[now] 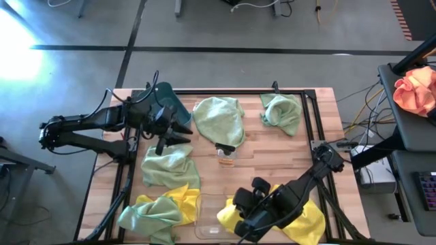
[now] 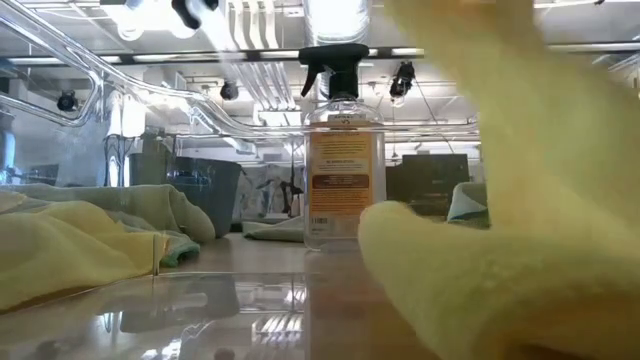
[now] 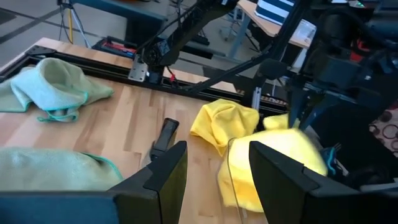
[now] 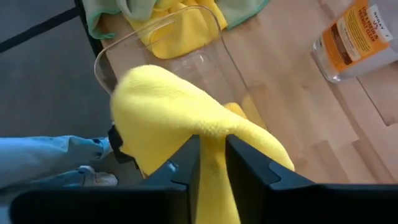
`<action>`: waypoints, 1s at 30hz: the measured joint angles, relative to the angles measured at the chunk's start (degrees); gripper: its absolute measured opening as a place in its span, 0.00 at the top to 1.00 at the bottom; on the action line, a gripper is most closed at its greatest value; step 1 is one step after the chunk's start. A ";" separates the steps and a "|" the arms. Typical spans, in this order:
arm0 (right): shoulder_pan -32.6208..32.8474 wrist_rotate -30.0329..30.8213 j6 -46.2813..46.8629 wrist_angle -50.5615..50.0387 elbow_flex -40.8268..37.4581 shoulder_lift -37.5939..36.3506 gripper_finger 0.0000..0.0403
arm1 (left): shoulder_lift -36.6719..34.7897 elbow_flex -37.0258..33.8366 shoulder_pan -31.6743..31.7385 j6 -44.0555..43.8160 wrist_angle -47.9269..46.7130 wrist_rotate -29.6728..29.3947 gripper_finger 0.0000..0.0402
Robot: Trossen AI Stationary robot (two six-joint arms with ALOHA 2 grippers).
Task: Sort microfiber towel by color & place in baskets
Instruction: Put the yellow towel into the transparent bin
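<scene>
Between the spread fingers of the left gripper (image 1: 178, 132), nothing is held; a sage green towel (image 1: 170, 165) is spread just below them, and the teal basket (image 1: 172, 99) is partly covered by that arm. Farther right, a second green towel (image 1: 219, 119) is draped beside a spray bottle (image 1: 225, 154). At the near edge, the clear basket (image 4: 180, 59) is seen just ahead of the right gripper (image 4: 212, 163), whose fingers are set narrowly apart with a yellow towel (image 4: 168, 106) pinched between them.

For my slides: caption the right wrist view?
Right claw pinching a yellow towel above the clear bin.
</scene>
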 joint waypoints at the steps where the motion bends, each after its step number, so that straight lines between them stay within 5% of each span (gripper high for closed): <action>1: -0.09 -0.20 -0.15 0.00 0.00 -0.02 0.80 | 0.00 -0.01 -0.01 -0.07 0.00 0.03 0.61; 7: -0.45 -8.28 -0.16 -1.65 0.00 -0.20 0.74 | 0.00 -0.01 -0.01 -0.95 -0.04 0.52 0.61; 16: -0.42 -16.69 3.39 -8.74 -2.07 -0.92 0.79 | 0.00 0.00 -0.06 -1.25 -0.96 2.72 0.61; 30: 0.41 -31.16 1.06 -8.92 -20.41 -1.64 0.82 | 0.00 -0.01 -0.21 0.01 -1.84 2.87 0.61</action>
